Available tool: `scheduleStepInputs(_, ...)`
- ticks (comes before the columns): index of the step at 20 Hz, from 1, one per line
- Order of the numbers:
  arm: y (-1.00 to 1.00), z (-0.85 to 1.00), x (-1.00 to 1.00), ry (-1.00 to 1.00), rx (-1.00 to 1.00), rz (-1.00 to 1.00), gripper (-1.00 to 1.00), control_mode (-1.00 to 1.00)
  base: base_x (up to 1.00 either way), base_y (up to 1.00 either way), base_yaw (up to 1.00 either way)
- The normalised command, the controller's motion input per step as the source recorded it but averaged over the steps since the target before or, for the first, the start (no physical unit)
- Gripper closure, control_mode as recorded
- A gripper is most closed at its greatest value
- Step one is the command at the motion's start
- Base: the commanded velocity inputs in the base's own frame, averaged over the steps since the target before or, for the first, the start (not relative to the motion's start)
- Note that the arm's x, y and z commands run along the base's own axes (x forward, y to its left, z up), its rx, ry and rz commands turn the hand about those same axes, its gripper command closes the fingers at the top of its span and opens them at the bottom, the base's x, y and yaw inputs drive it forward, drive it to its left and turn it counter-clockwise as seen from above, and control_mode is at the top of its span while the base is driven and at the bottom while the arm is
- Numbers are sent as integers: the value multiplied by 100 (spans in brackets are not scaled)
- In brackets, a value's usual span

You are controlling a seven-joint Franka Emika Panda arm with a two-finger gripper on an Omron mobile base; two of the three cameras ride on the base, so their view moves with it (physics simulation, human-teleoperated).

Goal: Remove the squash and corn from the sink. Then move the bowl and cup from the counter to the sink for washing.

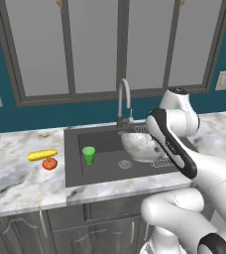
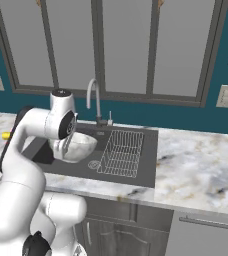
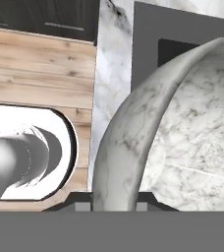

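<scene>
My hand [image 3: 115,205] grips the bowl [image 1: 139,145] by its rim over the sink [image 1: 78,171]. Final step; next: lower, release beside cup [image 1: 88,155].

The small green tapered cup [image 1: 88,154] stands in the dark rectangular sink [image 1: 75,171], left of the wide speckled stone bowl [image 1: 138,145]; the yellow corn cob [image 1: 42,155] lies behind the round orange-red squash [image 1: 49,163] on the marbled table [image 1: 16,178], left of the sink.
</scene>
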Motion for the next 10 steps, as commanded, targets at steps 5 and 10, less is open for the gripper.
scheduleStepInputs(5,27,0,2,5,6,0,100,-100,0,0,0)
scheduleStepInputs(10,21,0,4,3,7,0,100,-100,0,0,0)
